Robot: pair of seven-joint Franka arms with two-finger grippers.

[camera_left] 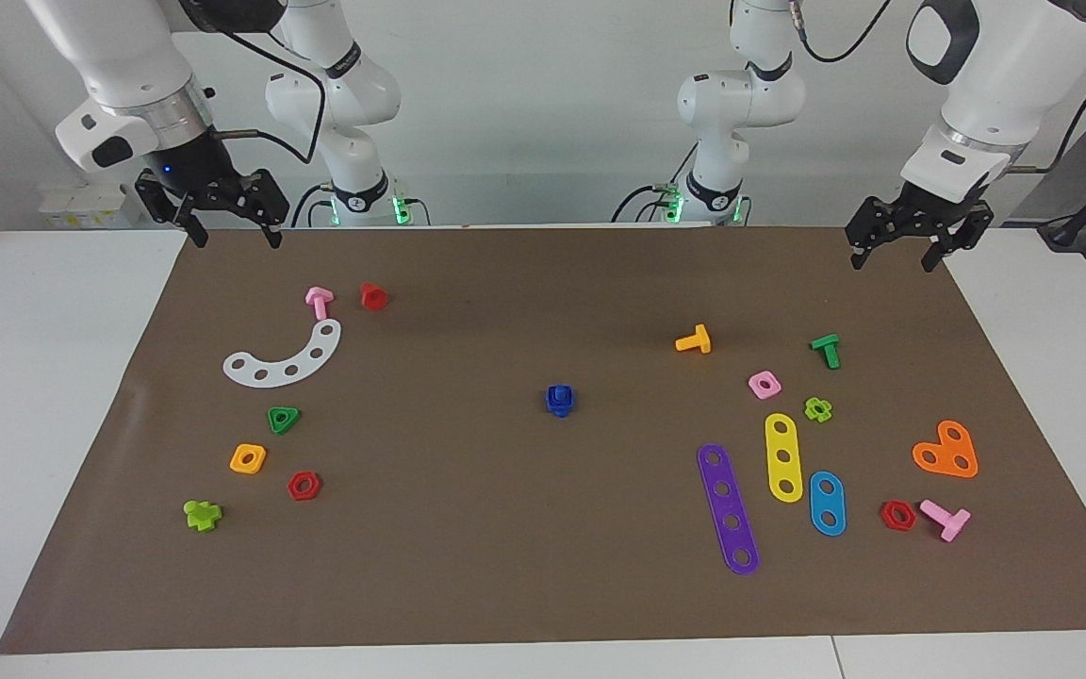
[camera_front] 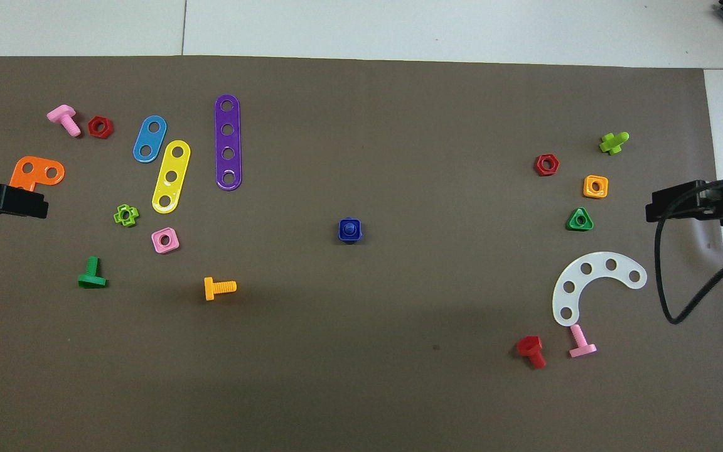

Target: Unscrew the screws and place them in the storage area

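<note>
- The brown mat [camera_left: 543, 566] is covering most of the table, with toy parts lying in two groups, one toward each arm's end.
- The right arm is hanging bent over its own corner of the mat, its wrist pointing down; the right gripper [camera_left: 229, 234] is waiting in the air with its fingers spread wide and holding nothing.
- The left arm is hanging the same way over its corner; the left gripper [camera_left: 894, 255] is also waiting up in the air, fingers parted and empty.
- The purple strip [camera_left: 728, 509], the yellow strip [camera_left: 783, 457] and the white curved strip [camera_left: 284, 358] are lying flat among the groups.
- The blue bolt and nut [camera_left: 559, 400], still joined, are sitting alone at the middle of the mat, between the two groups and well apart from both grippers, roughly midway between them.
- The orange bolt [camera_left: 694, 340] is lying nearer to the robots, toward the left arm's end; the green triangular nut [camera_left: 284, 420] is lying toward the right arm's end.
</note>
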